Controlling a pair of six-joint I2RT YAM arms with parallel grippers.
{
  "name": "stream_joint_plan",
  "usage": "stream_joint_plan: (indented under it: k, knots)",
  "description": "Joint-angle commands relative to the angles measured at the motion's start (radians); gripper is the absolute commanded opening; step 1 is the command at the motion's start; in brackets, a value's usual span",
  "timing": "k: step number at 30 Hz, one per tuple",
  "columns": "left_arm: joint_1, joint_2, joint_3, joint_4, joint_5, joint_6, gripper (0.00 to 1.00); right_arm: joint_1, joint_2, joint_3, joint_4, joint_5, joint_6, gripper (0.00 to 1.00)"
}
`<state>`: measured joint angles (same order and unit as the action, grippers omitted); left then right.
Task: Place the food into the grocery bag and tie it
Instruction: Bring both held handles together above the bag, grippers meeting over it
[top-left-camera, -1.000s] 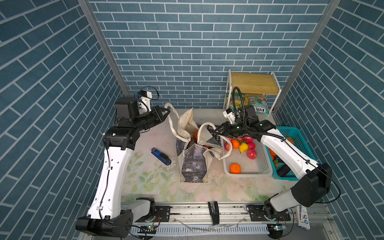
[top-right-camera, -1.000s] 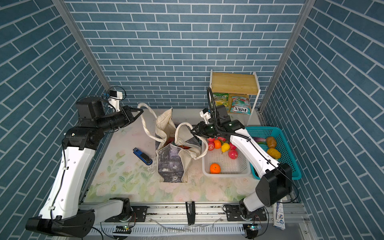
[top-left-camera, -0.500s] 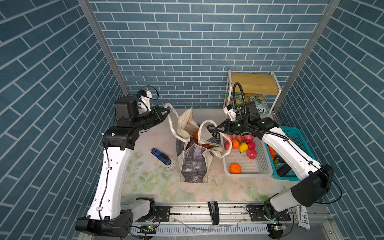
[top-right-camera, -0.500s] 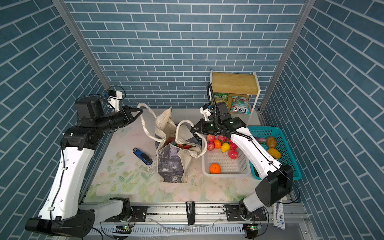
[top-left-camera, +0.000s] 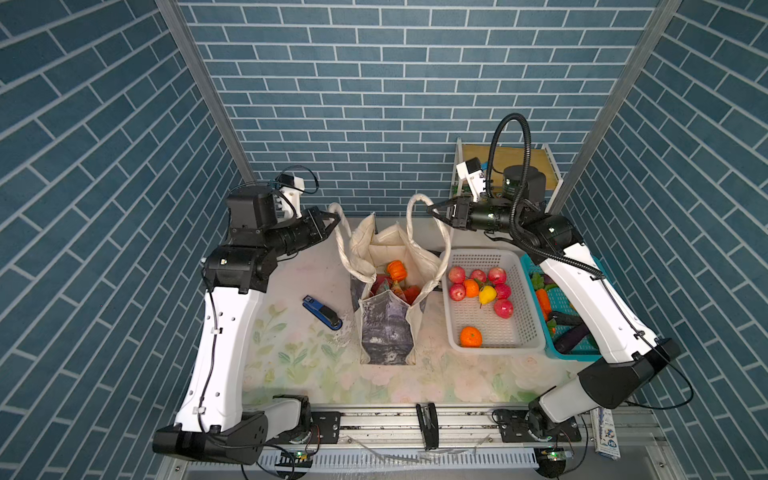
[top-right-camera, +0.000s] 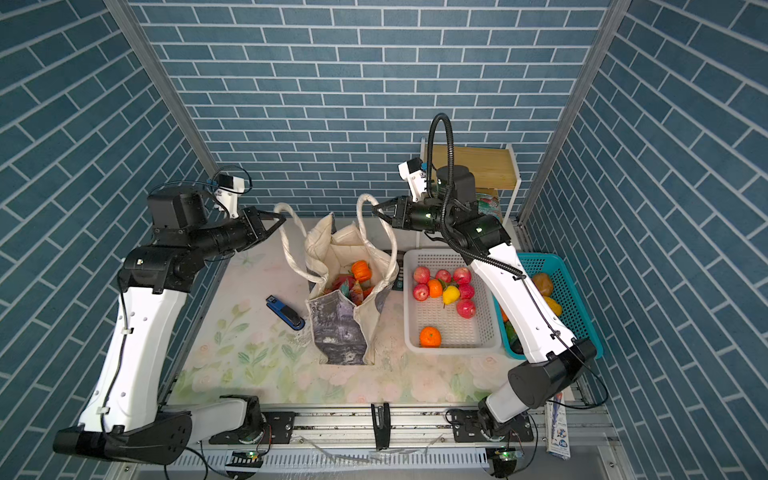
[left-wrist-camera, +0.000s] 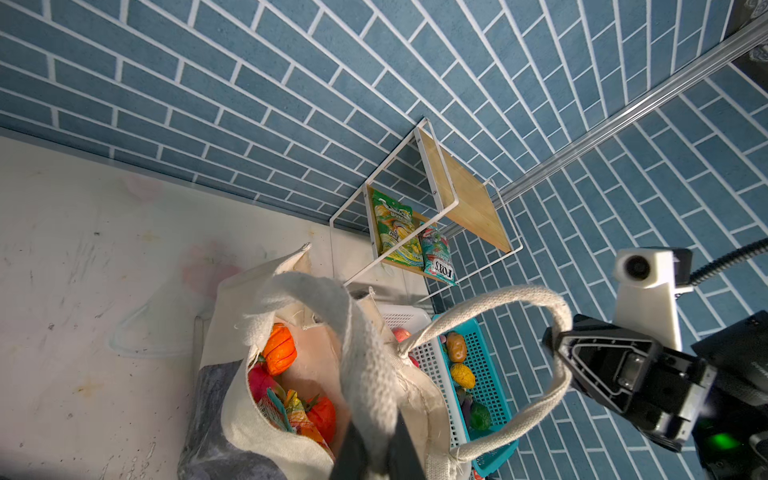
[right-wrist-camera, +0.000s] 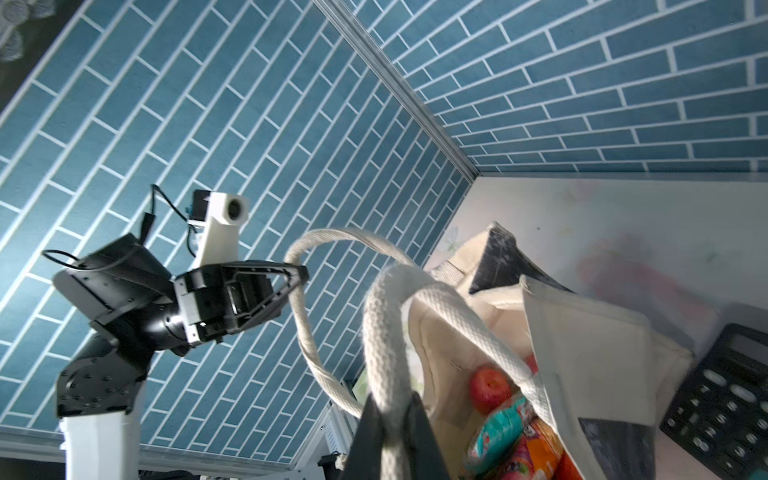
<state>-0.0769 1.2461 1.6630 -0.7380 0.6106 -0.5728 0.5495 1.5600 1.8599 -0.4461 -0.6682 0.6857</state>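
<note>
The cream grocery bag (top-left-camera: 386, 328) (top-right-camera: 338, 328) stands open mid-table in both top views. Inside it lies food (top-left-camera: 395, 270): an orange piece, a pink fruit, red pieces and candy packets (right-wrist-camera: 494, 440). My left gripper (top-left-camera: 336, 216) (left-wrist-camera: 380, 453) is shut on the bag's left handle (left-wrist-camera: 365, 365), held up to the left of the bag. My right gripper (top-left-camera: 430, 206) (right-wrist-camera: 392, 419) is shut on the right handle (right-wrist-camera: 382, 332), raised behind the bag's right side. Both handle loops stand taut above the mouth.
A white basket (top-left-camera: 528, 324) right of the bag holds apples and oranges. A teal basket (top-left-camera: 582, 355) with vegetables sits beyond it. A blue stapler (top-left-camera: 322, 312) lies left of the bag, a black calculator (right-wrist-camera: 727, 399) right of it. The back-right shelf (left-wrist-camera: 465, 195) holds candy packets (left-wrist-camera: 436, 259).
My right gripper has shut on the right handle and lifted it up and toward the back wall. The left arm holds its handle where it was.
</note>
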Motion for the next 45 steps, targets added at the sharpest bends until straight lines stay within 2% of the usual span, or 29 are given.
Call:
stream_joint_plan:
  k: [1,11,28,39,43,45]
  knots:
    - [-0.009,0.007,0.023,0.005,0.021,0.018,0.04,0.008,0.029,0.042,0.178,-0.047,0.074,0.0]
    - [-0.07,0.036,0.035,0.058,0.018,0.011,0.05,0.058,0.105,0.038,0.276,-0.057,0.08,0.0]
    - [-0.216,0.13,0.137,0.123,-0.032,-0.016,0.08,0.156,0.282,0.062,0.432,-0.184,0.152,0.0]
    - [-0.28,0.107,0.075,0.142,-0.013,-0.034,0.08,0.154,0.345,0.146,0.483,-0.148,0.164,0.0]
    - [-0.283,0.085,0.039,0.138,0.0,-0.034,0.12,0.149,0.35,0.151,0.539,-0.111,0.184,0.0]
    - [-0.284,0.071,0.032,0.13,-0.003,-0.028,0.18,0.143,0.336,0.123,0.589,-0.084,0.197,0.0]
